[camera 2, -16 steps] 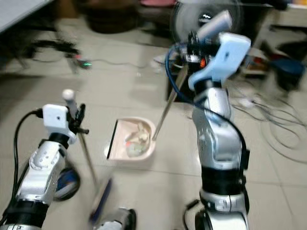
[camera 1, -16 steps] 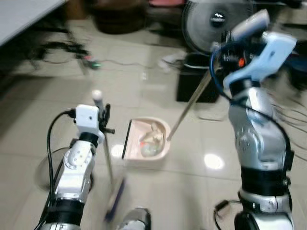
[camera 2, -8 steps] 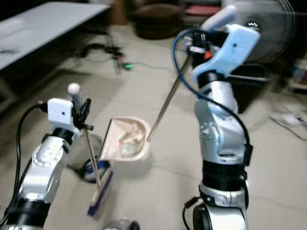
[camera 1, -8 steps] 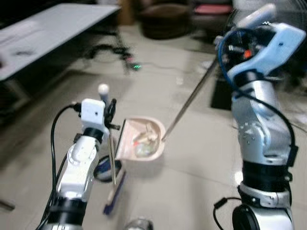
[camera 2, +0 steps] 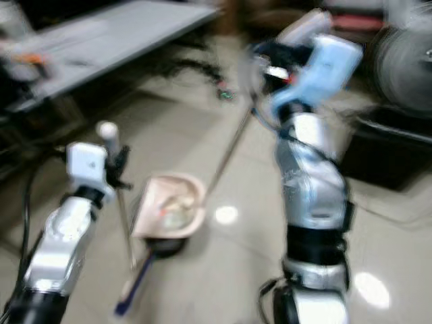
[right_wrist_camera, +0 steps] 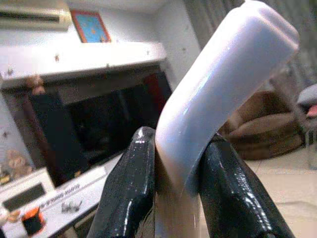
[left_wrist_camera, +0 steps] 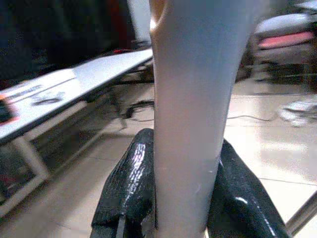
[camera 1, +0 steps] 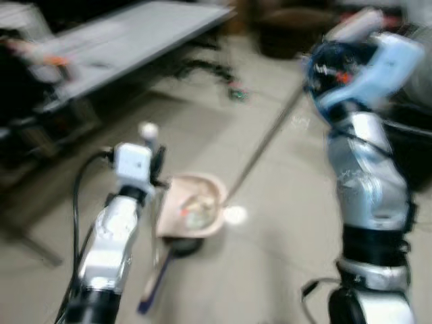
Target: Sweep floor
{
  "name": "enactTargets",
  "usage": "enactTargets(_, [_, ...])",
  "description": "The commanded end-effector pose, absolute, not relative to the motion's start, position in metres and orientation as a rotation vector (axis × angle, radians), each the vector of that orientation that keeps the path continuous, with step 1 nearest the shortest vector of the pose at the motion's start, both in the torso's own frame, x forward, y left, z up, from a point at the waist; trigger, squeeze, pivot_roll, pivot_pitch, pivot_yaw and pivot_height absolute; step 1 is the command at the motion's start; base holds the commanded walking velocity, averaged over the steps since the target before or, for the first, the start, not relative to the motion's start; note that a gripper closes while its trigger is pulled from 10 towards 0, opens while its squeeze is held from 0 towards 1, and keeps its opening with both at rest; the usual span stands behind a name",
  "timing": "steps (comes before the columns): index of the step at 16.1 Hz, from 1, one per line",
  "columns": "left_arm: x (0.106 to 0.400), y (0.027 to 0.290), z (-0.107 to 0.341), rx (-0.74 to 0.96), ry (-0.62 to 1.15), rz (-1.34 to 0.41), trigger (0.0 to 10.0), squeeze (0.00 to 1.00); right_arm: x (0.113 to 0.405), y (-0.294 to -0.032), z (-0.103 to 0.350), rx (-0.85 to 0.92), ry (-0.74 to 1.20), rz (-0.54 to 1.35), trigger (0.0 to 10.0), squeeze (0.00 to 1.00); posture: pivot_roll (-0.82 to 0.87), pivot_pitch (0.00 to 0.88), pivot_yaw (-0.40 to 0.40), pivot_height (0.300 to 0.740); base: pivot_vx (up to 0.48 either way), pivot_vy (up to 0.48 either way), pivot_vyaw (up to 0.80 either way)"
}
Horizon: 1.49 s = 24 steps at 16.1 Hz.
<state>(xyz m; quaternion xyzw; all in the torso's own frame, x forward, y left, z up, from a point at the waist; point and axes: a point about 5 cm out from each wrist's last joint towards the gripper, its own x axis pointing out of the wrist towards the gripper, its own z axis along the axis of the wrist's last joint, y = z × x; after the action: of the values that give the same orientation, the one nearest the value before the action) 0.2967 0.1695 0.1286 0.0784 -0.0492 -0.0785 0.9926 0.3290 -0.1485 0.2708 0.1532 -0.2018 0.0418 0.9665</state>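
Left eye view, blurred: the left gripper [camera 1: 154, 165] is clamped on the thin upright handle of the broom [camera 1: 156, 283], whose long axis runs nearly vertical — white knob at the top, blue bristle head just off the floor near the robot's feet, slanting a little toward the robot. The pink dustpan [camera 1: 191, 213] is held up off the tiled floor [camera 1: 270, 236] just beyond the broom head with pale scraps inside; its long metal handle slants up and to the robot's right into the right gripper [camera 1: 322, 67], held high at the raised right arm. A grey table [camera 1: 128, 37] stands at the far left.

Right eye view: the same layout, with the dustpan [camera 2: 169, 206] between the two arms and a bright light spot on the floor just to its right.

Left wrist view: the two black fingers [left_wrist_camera: 130, 188] press on either side of a pale handle standing between them.

Right wrist view: the black fingers [right_wrist_camera: 130, 191] are closed on the white curved grip of the dustpan handle.

Against the frame half a second ago the whole scene has shifted — the table now fills more of the upper left and the fan has left the top right, so the camera has turned; broom and dustpan keep the same stance relative to the arms
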Motion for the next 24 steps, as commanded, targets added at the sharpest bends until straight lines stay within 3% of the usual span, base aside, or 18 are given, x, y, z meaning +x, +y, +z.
enactTargets(1, [0.297, 0.178, 0.139, 0.179, -0.129, -0.132, 10.0, 0.00, 0.327, -0.137, 0.285, 0.316, -0.462, 0.134, 10.0, 0.00, 0.01, 0.042, 0.068, 0.740, 0.480, 0.000, 0.80])
enactTargets(10, [0.295, 0.176, 0.135, 0.170, -0.108, -0.145, 10.0, 0.00, 0.322, -0.158, 0.280, 0.300, -0.478, 0.049, 10.0, 0.00, 0.00, 0.055, 0.072, 0.740, 0.480, 0.000, 0.14])
enactTargets(24, [0.295, 0.186, 0.136, 0.163, -0.131, -0.110, 10.0, 0.00, 0.322, -0.184, 0.272, 0.461, -0.471, -0.040, 10.0, 0.00, 0.01, 0.042, 0.071, 0.740, 0.000, 0.000, 0.00])
